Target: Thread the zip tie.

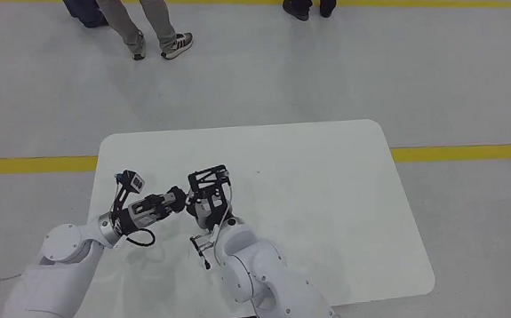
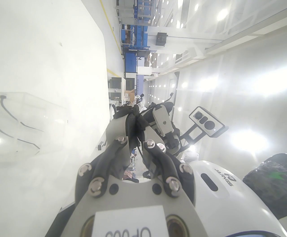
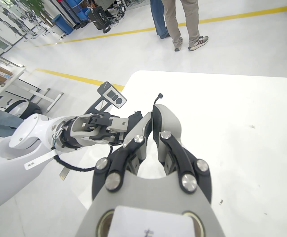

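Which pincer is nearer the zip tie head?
Right: right pincer is shut on the zip tie, head just past its tips; left pincer sits beside those tips.

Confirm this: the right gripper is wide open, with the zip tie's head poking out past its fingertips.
Wrong: the right gripper is shut on the zip tie, as the right wrist view shows; the head does poke past its fingertips.
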